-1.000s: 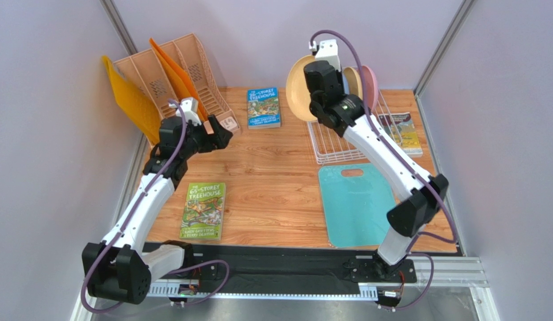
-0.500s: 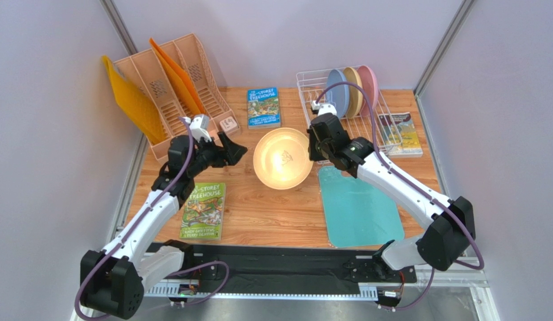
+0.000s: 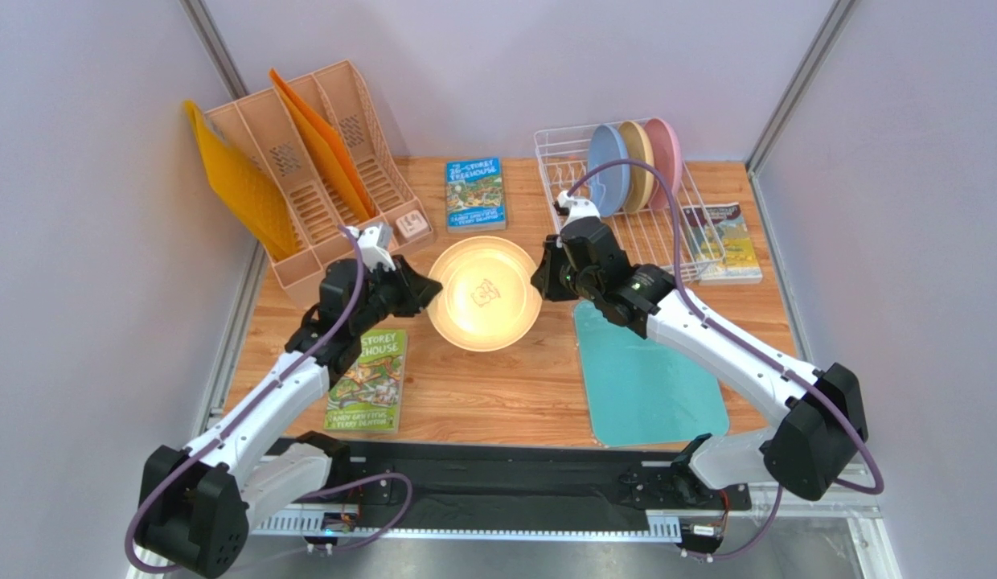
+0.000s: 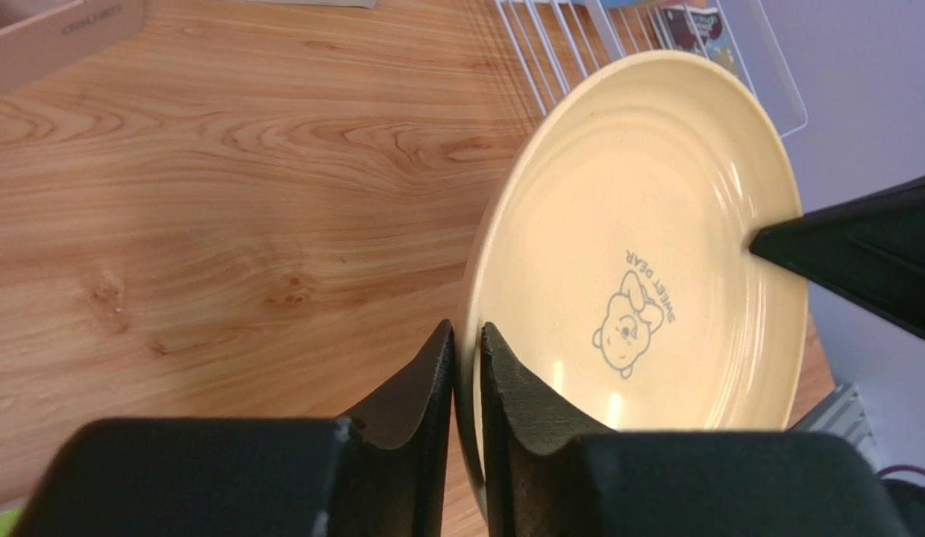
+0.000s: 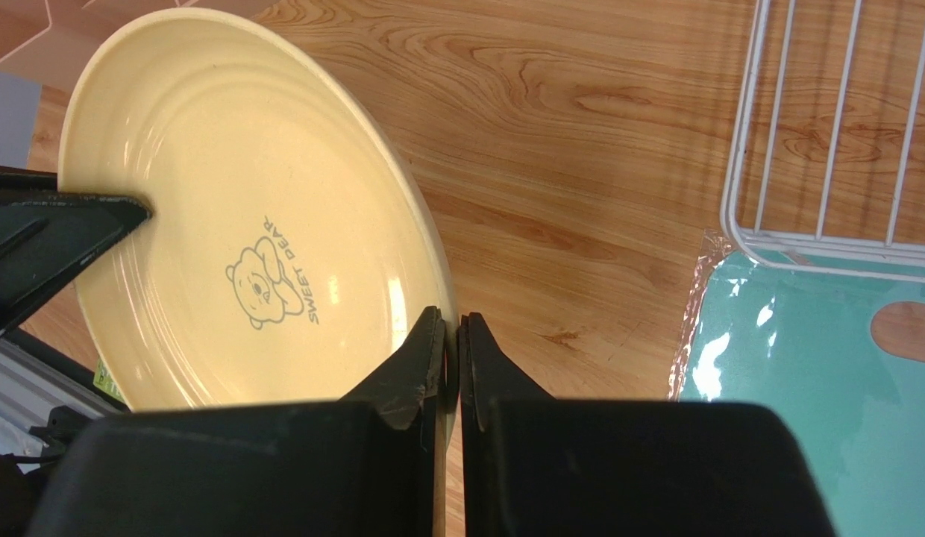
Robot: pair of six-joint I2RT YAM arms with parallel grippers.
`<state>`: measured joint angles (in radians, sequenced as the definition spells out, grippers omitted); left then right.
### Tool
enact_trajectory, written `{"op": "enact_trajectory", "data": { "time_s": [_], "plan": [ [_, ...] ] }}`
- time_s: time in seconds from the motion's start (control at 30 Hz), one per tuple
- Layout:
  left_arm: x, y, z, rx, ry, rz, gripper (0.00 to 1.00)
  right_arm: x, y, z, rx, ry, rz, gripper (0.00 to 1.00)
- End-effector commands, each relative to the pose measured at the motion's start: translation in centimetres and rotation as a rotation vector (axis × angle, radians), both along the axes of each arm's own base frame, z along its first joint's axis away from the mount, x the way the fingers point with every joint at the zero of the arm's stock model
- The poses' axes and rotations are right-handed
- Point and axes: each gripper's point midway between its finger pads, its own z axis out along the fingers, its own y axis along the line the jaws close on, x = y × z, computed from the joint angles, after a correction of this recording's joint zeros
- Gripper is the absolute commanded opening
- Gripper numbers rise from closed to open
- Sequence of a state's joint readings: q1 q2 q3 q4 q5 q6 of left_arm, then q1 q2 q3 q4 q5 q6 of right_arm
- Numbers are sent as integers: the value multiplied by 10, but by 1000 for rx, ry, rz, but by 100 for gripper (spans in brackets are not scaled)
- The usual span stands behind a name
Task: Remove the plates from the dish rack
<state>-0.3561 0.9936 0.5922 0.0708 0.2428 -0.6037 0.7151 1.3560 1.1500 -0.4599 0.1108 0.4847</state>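
A cream-yellow plate point(image 3: 483, 293) with a small bear mark hangs tilted over the middle of the table, gripped from both sides. My left gripper point(image 3: 421, 290) is shut on its left rim; the left wrist view shows the rim pinched between the fingers point(image 4: 465, 332). My right gripper point(image 3: 547, 280) is shut on the opposite rim point(image 5: 451, 319). The white wire dish rack point(image 3: 676, 223) stands at the back right. Upright in it are a light blue plate point(image 3: 609, 169), a cream plate point(image 3: 636, 163) and a pink plate point(image 3: 668, 151).
A peach file organizer point(image 3: 310, 157) with orange folders point(image 3: 232, 169) stands at the back left. Books lie at the back centre point(image 3: 474, 193), front left point(image 3: 368, 380) and right of the rack point(image 3: 723, 241). A teal cutting board point(image 3: 642, 368) lies front right.
The right arm carried the cream-yellow plate from above the rack down to the table's middle. The left gripper moved right to the plate and closed on its left rim.
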Motion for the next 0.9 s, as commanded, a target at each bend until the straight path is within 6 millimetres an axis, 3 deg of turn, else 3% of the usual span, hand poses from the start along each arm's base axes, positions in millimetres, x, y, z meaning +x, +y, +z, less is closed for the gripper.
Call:
{"op": "enact_trajectory", "data": {
  "time_s": [0.0,0.03,0.17,0.23,0.37,0.47,0.67,0.87],
  "plan": [
    [5,6,6,19,-26,49,8,4,7,32,103,-74,-11,0],
    [4,7,4,25,-20,53,0,5,7,31,99,-73,-15,1],
    [5,13,-2,59,-8,80,0,8,0,23,55,-67,-48,9],
    [5,16,-7,76,2,90,0,9,-4,21,39,-70,-57,19],
    [8,18,-21,105,30,99,0,14,-18,15,-34,-85,-103,62],
    [12,17,-35,116,52,100,0,19,-31,13,-98,-108,-146,71],
    [21,11,-72,138,126,86,0,31,-54,13,-154,-119,-204,76],
    [35,12,-104,200,181,101,0,60,-88,26,-157,-128,-287,77]
  ]
}}
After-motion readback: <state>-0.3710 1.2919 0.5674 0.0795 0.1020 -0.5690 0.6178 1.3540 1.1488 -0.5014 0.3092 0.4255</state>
